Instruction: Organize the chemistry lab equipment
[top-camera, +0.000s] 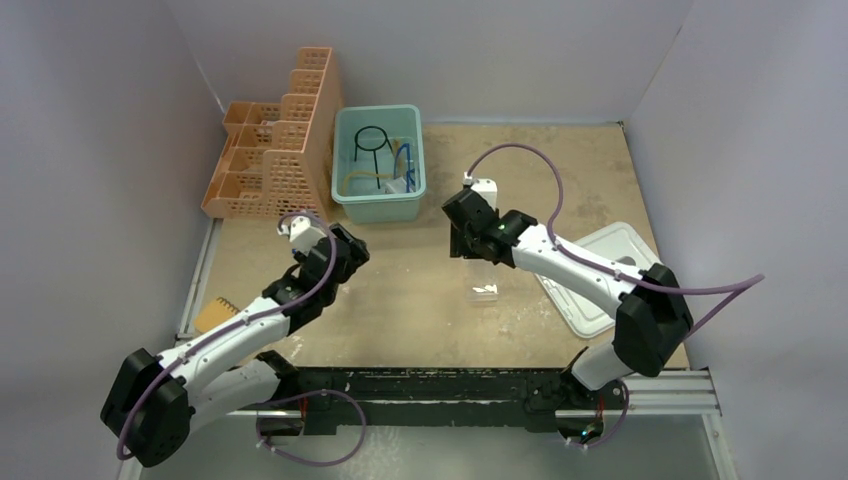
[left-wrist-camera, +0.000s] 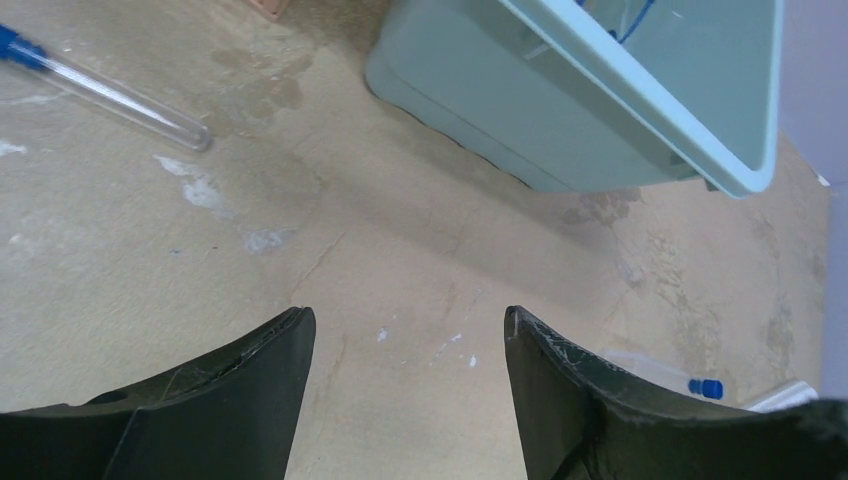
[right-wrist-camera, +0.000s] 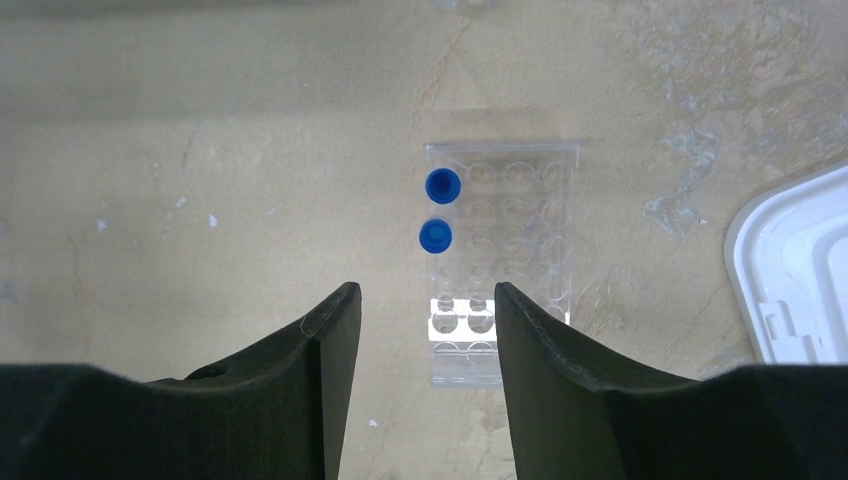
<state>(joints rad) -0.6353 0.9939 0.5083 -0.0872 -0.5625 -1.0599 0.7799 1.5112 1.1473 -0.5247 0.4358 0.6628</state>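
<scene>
A clear tube rack (right-wrist-camera: 505, 262) stands on the table with two blue-capped tubes (right-wrist-camera: 441, 186) upright along its left side. My right gripper (right-wrist-camera: 425, 292) hangs above its near end, open, with nothing between the fingers; from above it (top-camera: 465, 243) is just behind the rack (top-camera: 485, 292). A blue-capped clear tube (left-wrist-camera: 110, 95) lies loose on the table, ahead and left of my left gripper (left-wrist-camera: 408, 320), which is open and empty. The teal bin (top-camera: 343, 160) holds the black wire ring (top-camera: 372, 140), the amber hose (top-camera: 358, 180) and blue-framed goggles (top-camera: 405, 165).
The orange lattice basket rack (top-camera: 275, 150) stands left of the bin. A white lid (top-camera: 600, 280) lies at the right, under my right arm. A small orange notepad (top-camera: 215, 313) sits by the left edge. The bin's wall (left-wrist-camera: 520, 110) rises close ahead of my left gripper.
</scene>
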